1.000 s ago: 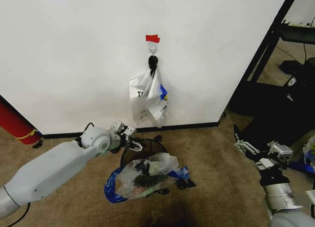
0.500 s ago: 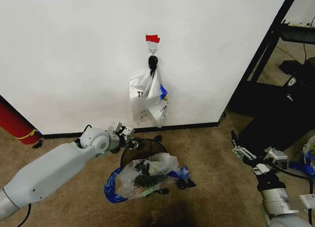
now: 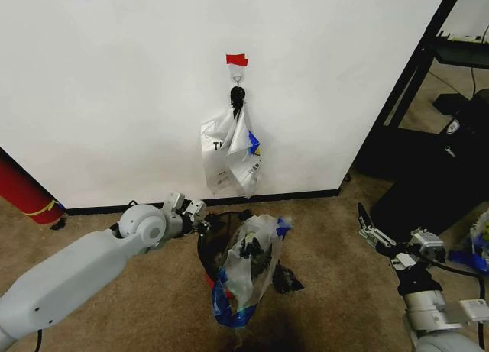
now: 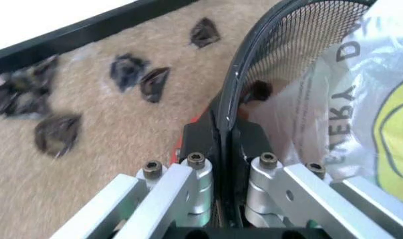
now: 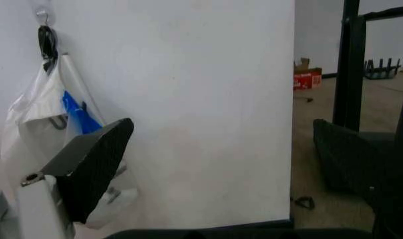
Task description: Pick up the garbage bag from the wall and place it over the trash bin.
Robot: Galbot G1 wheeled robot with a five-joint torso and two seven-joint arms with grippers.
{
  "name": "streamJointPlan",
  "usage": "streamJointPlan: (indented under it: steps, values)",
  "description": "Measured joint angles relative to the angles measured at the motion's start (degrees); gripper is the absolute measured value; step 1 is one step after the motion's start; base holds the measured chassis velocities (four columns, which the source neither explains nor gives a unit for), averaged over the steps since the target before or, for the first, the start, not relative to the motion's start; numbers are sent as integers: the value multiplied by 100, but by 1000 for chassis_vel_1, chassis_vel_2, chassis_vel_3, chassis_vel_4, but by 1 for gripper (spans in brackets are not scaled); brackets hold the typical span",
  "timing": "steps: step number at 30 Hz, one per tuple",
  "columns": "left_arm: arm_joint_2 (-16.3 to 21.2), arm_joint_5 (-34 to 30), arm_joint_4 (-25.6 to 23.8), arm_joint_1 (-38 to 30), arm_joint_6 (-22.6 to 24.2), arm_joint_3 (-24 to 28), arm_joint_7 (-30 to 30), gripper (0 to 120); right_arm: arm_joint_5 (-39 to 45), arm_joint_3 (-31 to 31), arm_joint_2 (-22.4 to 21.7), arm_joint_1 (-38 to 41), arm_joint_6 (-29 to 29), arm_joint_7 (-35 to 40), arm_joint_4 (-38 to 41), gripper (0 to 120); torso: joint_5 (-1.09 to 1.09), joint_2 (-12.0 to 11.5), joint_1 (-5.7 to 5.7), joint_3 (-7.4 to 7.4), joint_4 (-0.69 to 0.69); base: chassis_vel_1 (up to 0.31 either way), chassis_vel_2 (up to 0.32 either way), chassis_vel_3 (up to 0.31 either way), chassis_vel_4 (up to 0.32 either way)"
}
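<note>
Left gripper [image 4: 222, 144] low at the carpet, jaws pinched on the wire rim of the trash bin [image 4: 281, 55]; in the head view the same gripper [image 3: 205, 224] sits at the bin's far-left edge. Bin [image 3: 218, 237] is tilted over toward the right, its red base showing at the lower left side. A translucent bag [image 3: 248, 264] with blue patches lies in and over the bin's mouth; yellow smiley print and dark lettering on it show in the left wrist view [image 4: 360, 109]. Dark scraps [image 4: 128, 74] are scattered on the carpet between the bin and the black baseboard [image 4: 88, 30].

Garbage bag [image 3: 231, 155] hangs on the wall [image 3: 114, 77] from a small hook [image 3: 238, 79], knotted dark at the top, with a strip of red tape [image 3: 237, 59] just above. It is well apart from both grippers; the bin stands on the floor just below and in front of it.

Right gripper [image 3: 378, 231] is held low at the right, fingers spread, holding nothing. One dark finger pad [image 5: 88, 164] faces the hanging bag [image 5: 48, 109]. A red cylinder [image 3: 19, 188] stands against the wall at far left.
</note>
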Motion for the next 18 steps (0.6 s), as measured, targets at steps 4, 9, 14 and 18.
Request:
streamJointPlan:
  steps: [4, 9, 14, 18]
  values:
    - [-50, -762, -385, 454, -258, -337, -952, 3, -2, -65, -16, 82, -75, 54, 3, 100, -1, 0, 0, 0, 1, 0, 0, 0, 0]
    - [-310, -1241, -629, 1077, -648, -875, -1456, 3, 4, -96, -53, 129, -147, 117, -6, 100, -3, 0, 0, 0, -1, 0, 0, 0, 0]
    - [-599, -1370, -746, 1700, -1033, -1392, -1560, 3, 28, -136, -80, 156, -205, 165, -44, 100, -2, 0, 0, 0, 0, 0, 0, 0, 0]
    - [-808, -1293, -732, 1994, -1330, -1656, -1570, 3, 14, -219, -100, 227, -261, 192, -62, 100, -1, 0, 0, 0, 1, 0, 0, 0, 0]
